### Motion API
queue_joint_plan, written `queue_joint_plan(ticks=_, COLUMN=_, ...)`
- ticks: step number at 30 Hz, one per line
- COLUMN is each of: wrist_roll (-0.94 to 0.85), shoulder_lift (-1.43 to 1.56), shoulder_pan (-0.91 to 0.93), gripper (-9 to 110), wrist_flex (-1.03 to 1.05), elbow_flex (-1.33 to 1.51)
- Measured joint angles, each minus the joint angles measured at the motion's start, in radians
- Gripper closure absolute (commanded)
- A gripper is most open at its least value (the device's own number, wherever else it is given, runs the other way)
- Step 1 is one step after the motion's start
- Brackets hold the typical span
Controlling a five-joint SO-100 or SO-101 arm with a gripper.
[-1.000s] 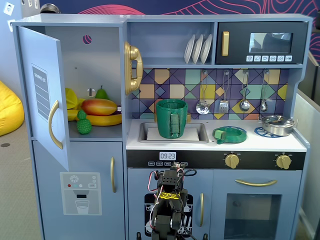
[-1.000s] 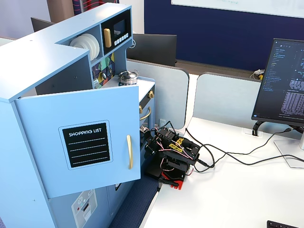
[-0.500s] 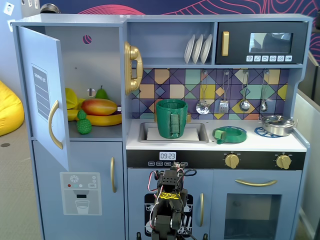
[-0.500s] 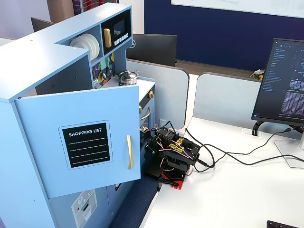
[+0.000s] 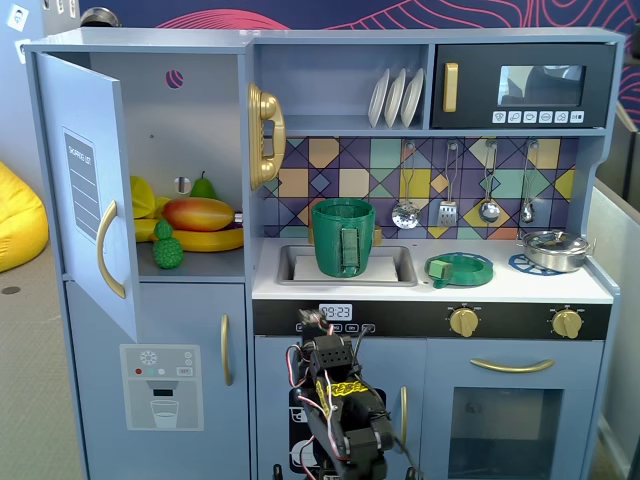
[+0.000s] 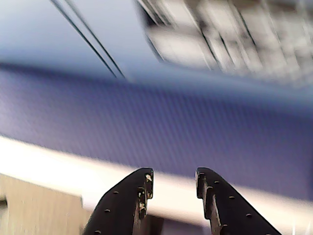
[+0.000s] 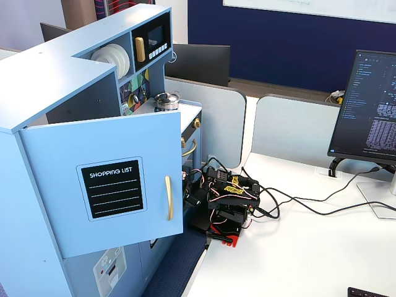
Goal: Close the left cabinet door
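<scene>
- left cabinet door (image 5: pixel 88 190) — upper left of the toy kitchen (image 5: pixel 520 290) in a fixed view, swung wide open on its left-edge hinges, gold handle (image 5: pixel 108 250) on the free edge; in the other fixed view its face with the "shopping list" chalkboard (image 7: pixel 112 188) turns outward toward the camera.
- open compartment behind the door — toy fruit (image 5: pixel 190 228) on the shelf, exposed only because the door stands out; judged: task not yet begun.
- arm (image 5: pixel 340 400) — folded low in front of the kitchen base, below the sink counter, well apart from the door; judged a rest pose, so reaching the door's free edge calls for a rise and a swing toward it.
- gripper (image 6: pixel 172 182) — wrist view shows two dark fingers (image 6: pixel 128 203) apart with a clear gap, holding nothing.
- hard to make out — wrist view is blurred; only blue bands and a pale strip show, no door in it.
- cut off — arm's base leaves the bottom edge in the front fixed view; in the side one the gripper is not separable from the servos and cables (image 7: pixel 297 207).
</scene>
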Motion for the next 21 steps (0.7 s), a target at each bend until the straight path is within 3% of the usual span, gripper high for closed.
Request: queue_joint_plan(ticks=21, wrist_roll=-0.321, shoulder_lift=-0.026, shoulder_pan=-0.649, gripper=101, wrist_flex=-0.347, elbow_flex=-0.397)
